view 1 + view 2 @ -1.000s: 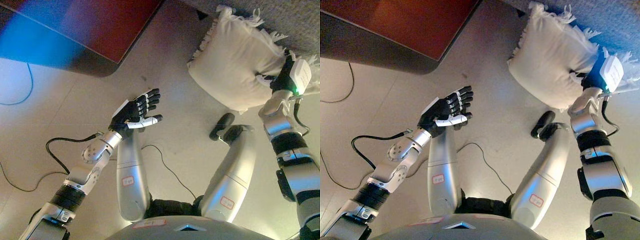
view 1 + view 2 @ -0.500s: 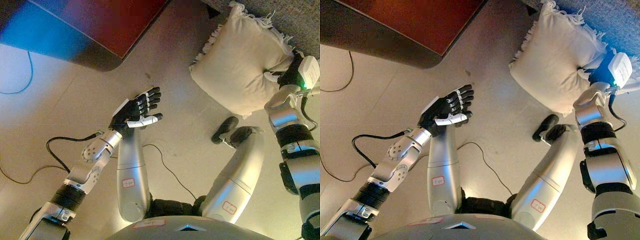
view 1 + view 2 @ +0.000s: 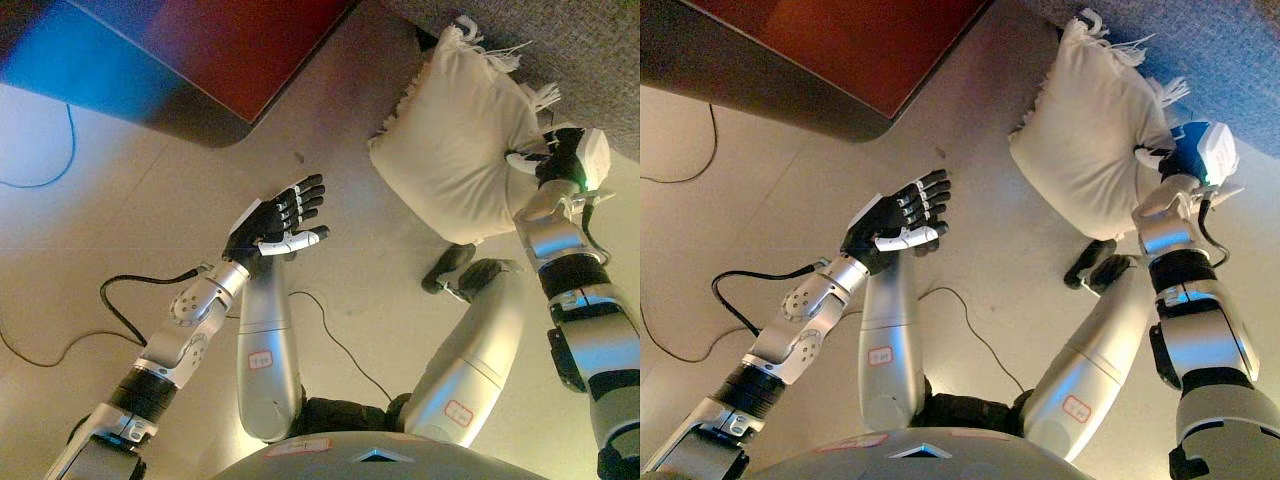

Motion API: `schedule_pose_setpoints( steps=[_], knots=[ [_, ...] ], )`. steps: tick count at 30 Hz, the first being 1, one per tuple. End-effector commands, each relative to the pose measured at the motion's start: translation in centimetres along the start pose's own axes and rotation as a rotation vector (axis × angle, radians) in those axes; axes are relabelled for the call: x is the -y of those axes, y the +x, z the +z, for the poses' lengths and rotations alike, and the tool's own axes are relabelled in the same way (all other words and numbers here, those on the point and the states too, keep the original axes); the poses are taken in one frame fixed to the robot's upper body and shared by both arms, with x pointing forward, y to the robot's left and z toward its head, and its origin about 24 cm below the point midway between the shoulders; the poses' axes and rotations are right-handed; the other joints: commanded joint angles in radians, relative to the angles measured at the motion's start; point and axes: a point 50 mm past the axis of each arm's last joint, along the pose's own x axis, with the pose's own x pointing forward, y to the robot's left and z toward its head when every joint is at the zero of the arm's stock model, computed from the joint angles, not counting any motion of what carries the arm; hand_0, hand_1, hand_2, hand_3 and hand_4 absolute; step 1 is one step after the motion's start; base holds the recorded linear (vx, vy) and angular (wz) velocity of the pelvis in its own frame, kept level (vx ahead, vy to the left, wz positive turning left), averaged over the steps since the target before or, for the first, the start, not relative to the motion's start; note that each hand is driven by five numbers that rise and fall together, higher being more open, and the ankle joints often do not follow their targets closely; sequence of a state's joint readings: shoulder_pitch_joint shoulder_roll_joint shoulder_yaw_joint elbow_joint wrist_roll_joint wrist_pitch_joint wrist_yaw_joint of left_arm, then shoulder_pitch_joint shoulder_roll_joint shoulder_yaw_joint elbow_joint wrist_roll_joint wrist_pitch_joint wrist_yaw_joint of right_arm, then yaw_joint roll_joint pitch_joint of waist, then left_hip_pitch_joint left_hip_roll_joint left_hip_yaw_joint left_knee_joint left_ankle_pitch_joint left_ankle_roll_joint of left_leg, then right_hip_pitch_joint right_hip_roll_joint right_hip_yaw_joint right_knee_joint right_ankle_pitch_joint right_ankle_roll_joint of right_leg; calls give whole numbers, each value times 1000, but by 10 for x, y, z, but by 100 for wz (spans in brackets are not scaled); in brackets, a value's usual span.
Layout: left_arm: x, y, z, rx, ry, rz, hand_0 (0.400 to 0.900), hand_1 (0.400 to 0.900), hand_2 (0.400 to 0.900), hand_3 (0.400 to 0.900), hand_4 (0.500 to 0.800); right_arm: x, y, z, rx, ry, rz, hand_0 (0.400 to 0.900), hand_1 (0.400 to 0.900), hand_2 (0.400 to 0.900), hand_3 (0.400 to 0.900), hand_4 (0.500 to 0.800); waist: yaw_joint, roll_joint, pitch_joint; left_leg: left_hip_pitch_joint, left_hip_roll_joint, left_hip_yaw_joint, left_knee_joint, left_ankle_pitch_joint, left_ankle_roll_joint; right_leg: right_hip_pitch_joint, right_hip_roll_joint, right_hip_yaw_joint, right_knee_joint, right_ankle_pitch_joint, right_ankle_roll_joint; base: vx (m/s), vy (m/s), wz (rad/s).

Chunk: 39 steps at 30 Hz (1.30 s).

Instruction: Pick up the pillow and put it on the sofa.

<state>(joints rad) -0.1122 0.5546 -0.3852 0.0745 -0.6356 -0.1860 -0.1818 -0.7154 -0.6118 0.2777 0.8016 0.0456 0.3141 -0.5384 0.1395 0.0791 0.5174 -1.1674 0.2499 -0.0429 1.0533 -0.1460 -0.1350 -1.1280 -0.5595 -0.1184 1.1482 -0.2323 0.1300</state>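
A cream pillow (image 3: 450, 150) with fringed edges hangs in the air at the upper right, its top near the grey sofa (image 3: 560, 50). My right hand (image 3: 555, 160) grips the pillow's right side, fingers dug into the fabric. The same hold shows in the right eye view, with the pillow (image 3: 1085, 135) pinched by my right hand (image 3: 1180, 160). My left hand (image 3: 278, 222) floats over the floor at centre left, fingers relaxed and holding nothing, well apart from the pillow.
A dark red table (image 3: 200, 50) with a rounded corner fills the upper left. The grey sofa's edge runs across the top right corner. Pale floor (image 3: 120, 200) lies between them.
My right hand has drawn the pillow slightly left and down from the sofa's edge. The left hand has hardly moved.
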Motion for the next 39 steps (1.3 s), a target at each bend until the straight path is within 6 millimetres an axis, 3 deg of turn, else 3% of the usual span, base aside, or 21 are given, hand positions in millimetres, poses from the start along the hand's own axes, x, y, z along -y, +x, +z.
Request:
schedule_pose_setpoints(
  steps=[1,3,4,8,10,15,19,24,29,33,39],
  knots=[
    [9,10,25,162,-13,-20,900,900,900,900,800,31,5,36,149,166,-161,400,400,400,400,500,8,-1,3,209,97,-34,-84,-75,-6,100,-12,61,-156,155,68,47,-43,-6],
    [10,9,25,163,-7,-11,900,900,900,900,800,30,1,40,184,184,-167,400,400,400,400,500,7,-6,3,265,104,-21,-165,-44,-7,159,-4,36,-218,174,69,2,-37,-3],
    [10,10,26,170,-1,-4,900,900,900,900,800,33,-2,45,218,192,-179,400,400,400,400,500,6,-12,3,292,94,-13,-238,11,1,190,1,15,-283,218,60,-57,-21,0],
    [5,7,22,147,-46,85,900,900,900,900,800,35,-18,53,332,196,-234,400,400,400,400,500,6,-32,3,421,85,2,-397,70,5,315,5,-33,-414,257,70,8,-23,-1],
    [1,3,18,134,-84,127,900,900,900,900,800,35,-30,52,386,210,-255,400,400,400,400,500,6,-46,-5,493,79,6,-481,97,8,385,6,-59,-486,277,73,62,-41,2],
    [-1,-7,5,97,-129,187,900,900,900,900,800,35,-67,35,515,239,-302,400,400,400,400,500,-8,-91,-69,691,64,75,-664,143,11,590,25,-145,-663,324,81,54,-51,5],
    [-2,-10,-6,58,-167,241,900,900,900,900,800,36,-87,21,601,191,-295,400,400,400,400,500,-29,-105,-142,868,45,130,-828,187,14,780,75,-201,-831,368,86,35,34,-6],
    [4,-2,-16,12,-207,279,900,900,900,900,800,21,-101,13,618,129,-209,400,400,400,400,500,-44,-115,-238,1075,0,196,-1044,237,25,994,153,-238,-1026,437,107,19,103,-9],
    [7,6,-24,-31,-220,322,900,900,900,900,800,26,-111,15,667,168,-216,400,400,400,400,500,-74,-129,-328,1188,-37,256,-1126,233,45,1066,178,-228,-1079,493,124,5,160,-17],
    [-2,5,-25,-42,-226,382,900,900,900,900,800,47,-117,27,749,270,-224,400,400,400,400,500,-102,-145,-375,1244,-54,297,-1134,203,60,1091,170,-225,-1108,534,132,-23,114,-27],
    [-10,-2,-32,-71,-237,418,900,900,900,900,800,72,-117,30,770,460,-209,400,400,400,400,500,-104,-163,-410,1291,-70,318,-1135,159,69,1108,156,-240,-1128,587,132,0,33,-12]
  ],
)
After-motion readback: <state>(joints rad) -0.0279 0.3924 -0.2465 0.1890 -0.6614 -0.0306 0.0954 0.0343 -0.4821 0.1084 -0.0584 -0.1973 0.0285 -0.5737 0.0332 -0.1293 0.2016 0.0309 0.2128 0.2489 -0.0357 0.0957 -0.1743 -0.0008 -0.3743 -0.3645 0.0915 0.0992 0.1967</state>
